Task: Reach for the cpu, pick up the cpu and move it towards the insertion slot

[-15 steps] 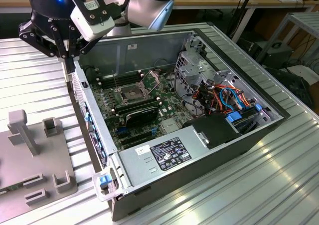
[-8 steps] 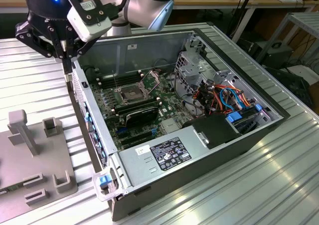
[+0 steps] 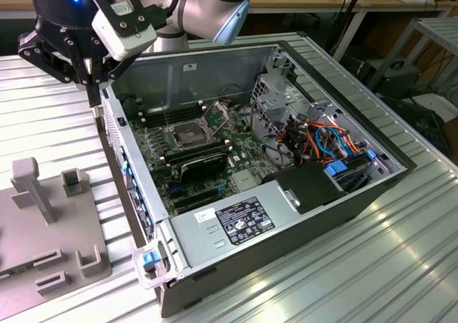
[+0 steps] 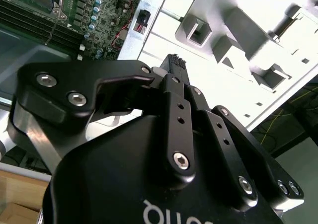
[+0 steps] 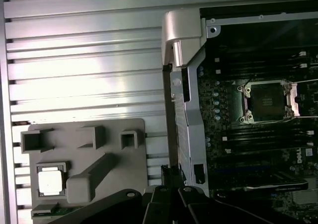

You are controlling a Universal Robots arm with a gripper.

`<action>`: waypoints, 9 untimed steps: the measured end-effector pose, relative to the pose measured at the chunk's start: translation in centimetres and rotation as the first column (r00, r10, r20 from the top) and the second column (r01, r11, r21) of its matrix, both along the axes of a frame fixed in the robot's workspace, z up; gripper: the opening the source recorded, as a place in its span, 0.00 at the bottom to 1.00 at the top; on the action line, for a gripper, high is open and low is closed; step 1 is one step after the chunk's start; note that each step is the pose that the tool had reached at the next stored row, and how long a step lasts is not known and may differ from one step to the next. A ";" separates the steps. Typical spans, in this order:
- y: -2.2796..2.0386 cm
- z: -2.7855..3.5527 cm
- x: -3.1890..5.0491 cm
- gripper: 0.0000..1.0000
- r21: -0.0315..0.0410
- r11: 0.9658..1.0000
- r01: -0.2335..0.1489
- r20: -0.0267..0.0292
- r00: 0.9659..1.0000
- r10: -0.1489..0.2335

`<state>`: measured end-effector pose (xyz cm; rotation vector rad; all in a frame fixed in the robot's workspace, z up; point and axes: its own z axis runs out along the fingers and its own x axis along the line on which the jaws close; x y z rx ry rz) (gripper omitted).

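The cpu (image 5: 49,180), a small pale square chip, lies in a pocket of the grey fixture plate (image 5: 117,157) in the first wrist view. The insertion slot (image 3: 187,135) is a silver-framed square socket with a dark centre on the green motherboard, and the first wrist view shows the insertion slot (image 5: 267,101) too. My black gripper (image 3: 91,97) hangs over the case's wall on the exterior view's left, at its far end. The fingers are shut together with nothing between them. The gripper (image 5: 171,174) is well apart from the cpu, and the second wrist view has the fixture beyond the fingers.
The open computer case (image 3: 286,47) lies on a ribbed metal table (image 3: 401,258). Inside are a black graphics card (image 3: 204,167), a power supply (image 3: 236,219), a metal drive cage (image 3: 279,97) and coloured cables (image 3: 329,140). The fixture plate (image 3: 43,223) has upright posts and brackets.
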<state>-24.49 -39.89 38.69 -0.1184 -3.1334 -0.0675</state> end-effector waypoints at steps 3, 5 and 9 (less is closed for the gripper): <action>0.00 0.00 -0.12 0.11 0.000 1.000 0.000 0.000 1.000 0.000; 0.00 -0.01 -0.18 0.11 0.000 1.000 0.000 0.000 1.000 0.000; 0.00 -0.02 -0.35 0.11 0.000 1.000 0.000 -0.001 1.000 0.000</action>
